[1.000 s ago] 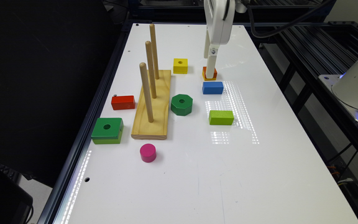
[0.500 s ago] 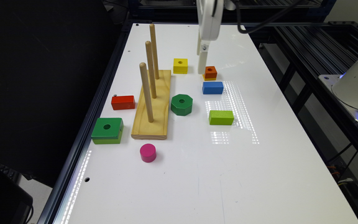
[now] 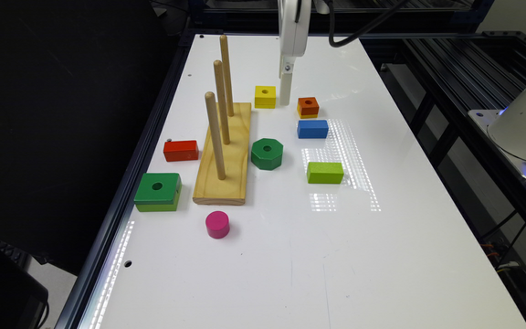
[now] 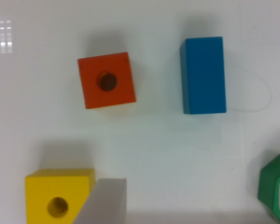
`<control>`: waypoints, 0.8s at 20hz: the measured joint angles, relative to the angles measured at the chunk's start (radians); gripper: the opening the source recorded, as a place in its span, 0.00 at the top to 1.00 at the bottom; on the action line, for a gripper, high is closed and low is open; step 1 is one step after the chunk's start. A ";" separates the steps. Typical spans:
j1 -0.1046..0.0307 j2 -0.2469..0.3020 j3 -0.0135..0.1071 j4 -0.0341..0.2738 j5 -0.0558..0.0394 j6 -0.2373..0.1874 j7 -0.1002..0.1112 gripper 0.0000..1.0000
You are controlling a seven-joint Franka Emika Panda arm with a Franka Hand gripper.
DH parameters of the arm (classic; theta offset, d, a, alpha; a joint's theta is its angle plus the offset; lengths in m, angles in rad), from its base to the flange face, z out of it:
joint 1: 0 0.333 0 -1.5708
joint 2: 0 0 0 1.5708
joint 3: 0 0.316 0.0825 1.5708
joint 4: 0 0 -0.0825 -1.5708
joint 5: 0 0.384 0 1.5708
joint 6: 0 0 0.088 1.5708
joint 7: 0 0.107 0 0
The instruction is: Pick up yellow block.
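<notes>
Jaws: can't tell if they're apart or together. The gripper (image 3: 286, 98) is hanging low over the white tabletop (image 3: 381, 256), reading as one white part in the exterior view. In the wrist view one pale grey fingertip (image 4: 105, 203) is poking in at the frame edge, its partner cut off.

Task thing: the small all-yellow wooden square block w/ a round hole in its top (image 3: 265, 97) is sitting on the table just beside the gripper, toward the exterior view's left, between gripper and the pale wooden base w/ three upright pegs (image 3: 226, 151). In the wrist view the yellow block (image 4: 58, 198) is lying right next to the fingertip, which is overlapping one corner in the picture; touching or not, can't tell.

Risks, as I'm judging it:
- The gripper isn't centred over the block. Closing here would probably nip a corner or shove it sideways.
- Shoved, the block would be sliding toward the peg base nearby.
- On the gripper's other side the orange-topped cube w/ a yellow bottom layer (image 3: 308, 107) is sitting near, and a mix-up or a bump is possible.

Hard to see: the wrist view is cropping the yellow block's far edge. The blue rectangular block (image 4: 203, 74) is lying beside the orange cube (image 4: 107, 80), and the dark green octagonal piece (image 4: 275, 189) is half out of frame.
</notes>
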 joint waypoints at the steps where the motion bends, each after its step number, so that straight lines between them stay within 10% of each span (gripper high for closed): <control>1: -0.005 0.002 0.000 0.003 -0.0001 0.000 -0.005 0.00; 16: -0.081 0.068 -0.014 0.087 -0.0074 -0.005 -0.089 0.00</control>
